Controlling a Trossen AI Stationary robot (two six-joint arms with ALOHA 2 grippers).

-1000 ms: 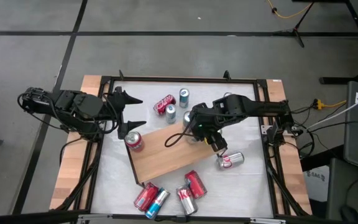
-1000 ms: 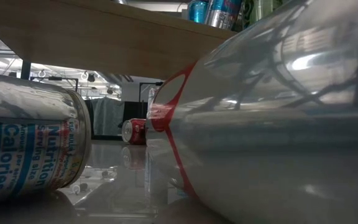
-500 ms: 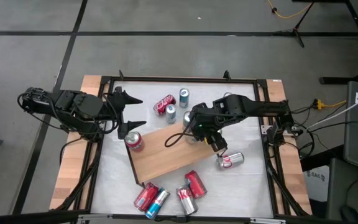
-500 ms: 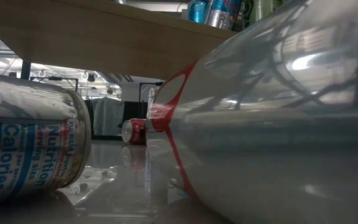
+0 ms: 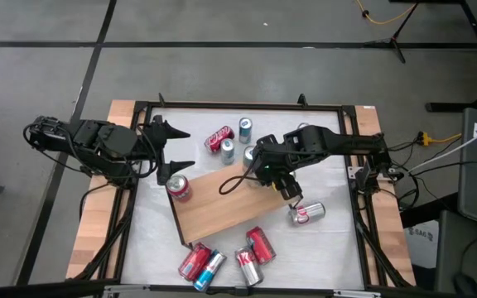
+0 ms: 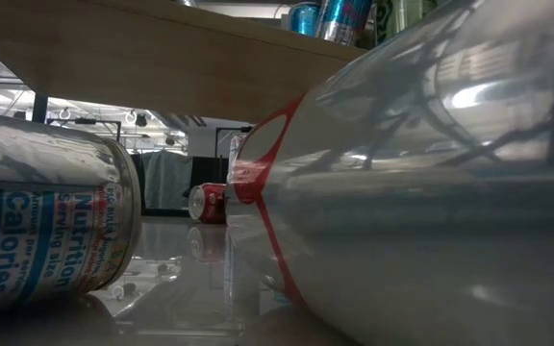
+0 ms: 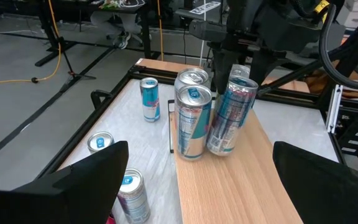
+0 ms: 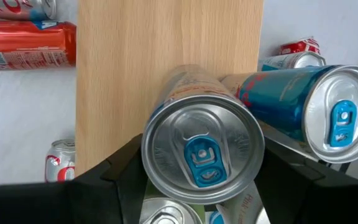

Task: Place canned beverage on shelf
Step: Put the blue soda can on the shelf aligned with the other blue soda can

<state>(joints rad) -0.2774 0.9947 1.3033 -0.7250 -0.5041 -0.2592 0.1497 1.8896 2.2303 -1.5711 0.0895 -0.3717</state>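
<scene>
The shelf (image 5: 222, 207) is a light wooden board lying slantwise across the middle of the white table. Two tall silver-and-blue cans (image 7: 193, 121) (image 7: 191, 79) stand upright near its far right end. My right gripper (image 5: 262, 170) reaches down over that end, shut on a third tall can (image 7: 230, 115), which leans beside the two. My left gripper (image 5: 186, 150) hovers open and empty off the shelf's left end, looking along the board; its fingers (image 7: 86, 180) frame the left wrist view. My right gripper pinches the tall can between its two fingers (image 8: 126, 171), one on each side of the can's wall just below the top rim (image 8: 151, 158). The fingers come steeply from above. The can leans, its top toward the table's front edge, its bottom end (image 7: 219, 148) at the board.
Loose cans lie on the table: three by the far edge (image 5: 228, 139), one right of the shelf (image 5: 306, 213), several near the front (image 5: 226, 261) that fill the low view (image 6: 431, 192). A red can (image 5: 179, 189) sits by the shelf's left corner. A black rim (image 5: 247, 105) frames the table.
</scene>
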